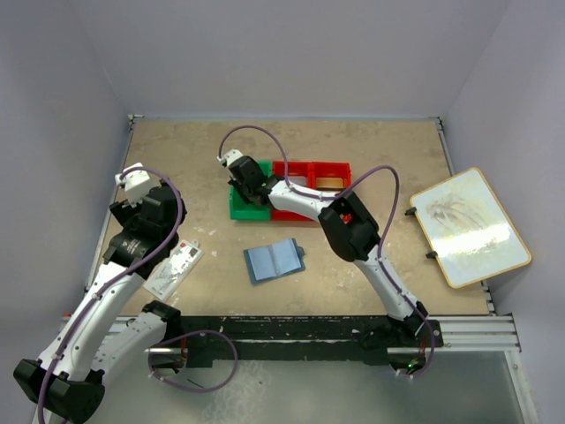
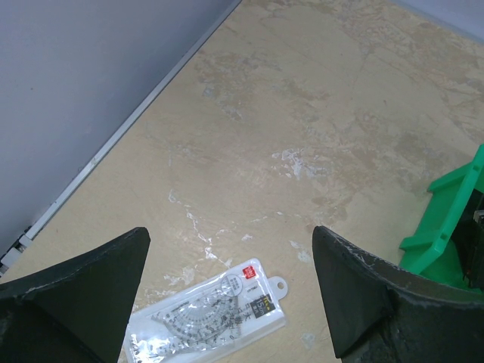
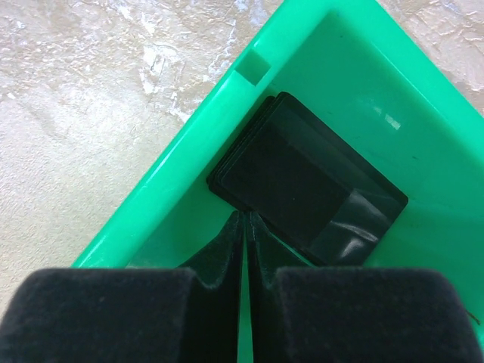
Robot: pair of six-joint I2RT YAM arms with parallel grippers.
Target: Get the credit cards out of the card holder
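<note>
The card holder, a blue wallet, lies opened flat on the table in front of the bins. A stack of dark credit cards lies flat in the green bin. My right gripper hangs over that bin, its tips just at the near corner of the stack. Its jaws stand together with only a hairline gap and nothing between them. My left gripper is wide open and empty at the table's left, above a white packet.
Two red bins stand right of the green one. A framed board lies at the table's right edge. The white packet lies near the left arm. Grey walls close the left, back and right sides.
</note>
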